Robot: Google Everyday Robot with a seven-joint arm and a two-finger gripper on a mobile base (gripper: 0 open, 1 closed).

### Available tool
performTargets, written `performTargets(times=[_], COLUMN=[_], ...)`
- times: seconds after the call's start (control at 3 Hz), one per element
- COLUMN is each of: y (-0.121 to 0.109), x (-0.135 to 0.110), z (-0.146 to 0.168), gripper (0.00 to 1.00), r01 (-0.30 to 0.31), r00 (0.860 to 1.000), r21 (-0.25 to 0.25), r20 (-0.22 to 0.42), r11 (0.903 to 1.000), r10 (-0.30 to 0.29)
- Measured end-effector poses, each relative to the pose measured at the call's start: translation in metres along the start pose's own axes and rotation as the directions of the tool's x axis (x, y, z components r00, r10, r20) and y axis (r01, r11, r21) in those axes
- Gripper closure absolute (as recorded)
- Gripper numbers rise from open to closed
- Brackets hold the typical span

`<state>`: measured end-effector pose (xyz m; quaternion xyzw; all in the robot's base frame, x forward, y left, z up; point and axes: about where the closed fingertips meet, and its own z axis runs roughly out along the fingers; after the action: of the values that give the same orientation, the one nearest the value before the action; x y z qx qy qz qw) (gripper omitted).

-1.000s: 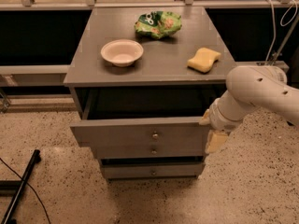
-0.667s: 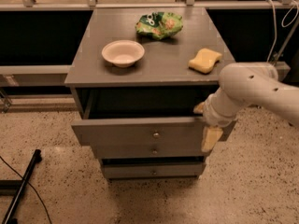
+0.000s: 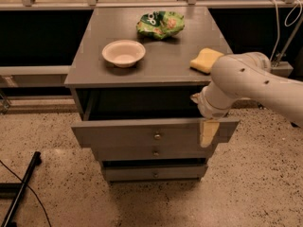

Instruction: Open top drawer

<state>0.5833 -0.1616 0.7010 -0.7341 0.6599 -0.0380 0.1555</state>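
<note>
The top drawer [image 3: 123, 132] is the widest grey front of the three, with a small round metal knob [image 3: 156, 136] at its centre. It stands pulled out from the grey cabinet [image 3: 142, 74], with a dark gap showing behind its front. My gripper [image 3: 208, 132], pale yellow at the end of the white arm [image 3: 246, 79], hangs over the drawer's top edge, right of the knob and against the front's right part. Two narrower drawers [image 3: 142, 153] with like knobs sit below.
On the cabinet top lie a white bowl [image 3: 123, 52], a green snack bag [image 3: 160, 23] and a yellow sponge [image 3: 206, 59]. A black pole [image 3: 19, 193] and cable lie on the speckled floor at the left. Cables [image 3: 279, 27] hang at the far right.
My gripper has moved a little left and up along the right part of the top drawer's front. The drawer stays pulled out.
</note>
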Motion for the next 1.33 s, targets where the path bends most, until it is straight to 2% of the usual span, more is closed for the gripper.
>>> performTargets(times=[0.33,0.67,1.0,1.33], y=[-0.015,-0.013,0.007,0.017], x=[-0.003,0.003,0.012,0.016], z=[0.023,0.049,0.065,0.063], gripper=[0.04,0.08,0.25,0.35], r01=[0.003,-0.017,-0.022,-0.017], r00=[1.0,1.0,1.0,1.0], r21=[-0.023,-0.071,-0.145,-0.17], r20=[-0.002,0.004,0.015,0.02], r11=[0.9997,0.9973,0.9892,0.9853], r10=[-0.003,0.018,0.025,0.021])
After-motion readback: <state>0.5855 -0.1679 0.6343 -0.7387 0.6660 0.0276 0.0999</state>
